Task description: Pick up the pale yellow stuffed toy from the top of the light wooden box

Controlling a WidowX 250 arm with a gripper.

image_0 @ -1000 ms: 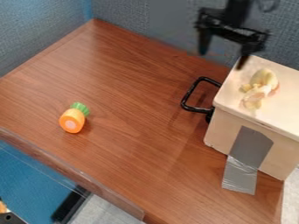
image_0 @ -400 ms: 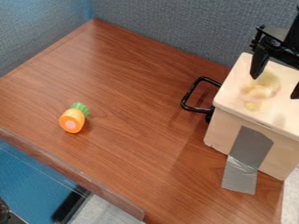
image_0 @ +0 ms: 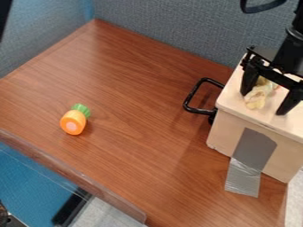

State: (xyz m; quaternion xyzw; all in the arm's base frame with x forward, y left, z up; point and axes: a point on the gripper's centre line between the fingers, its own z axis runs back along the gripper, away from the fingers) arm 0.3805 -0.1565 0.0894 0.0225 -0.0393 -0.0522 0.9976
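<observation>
1. The black two-finger pincer [image_0: 262,103] is spread apart above the pale wooden box [image_0: 227,132].
2. On its top, a lumpy, pale-yellow object [image_0: 255,100] is straddled.
3. An orange, green-topped toy carrot [image_0: 73,120] is set on the brown wooden surface [image_0: 136,146].

A black robot arm [image_0: 289,53] with a rounded wrist section appears at two o'clock, its black tool [image_0: 262,104] bearing a straight crossbar and two tapering fingers; a black cable [image_0: 259,9] curves at one o'clock.
</observation>
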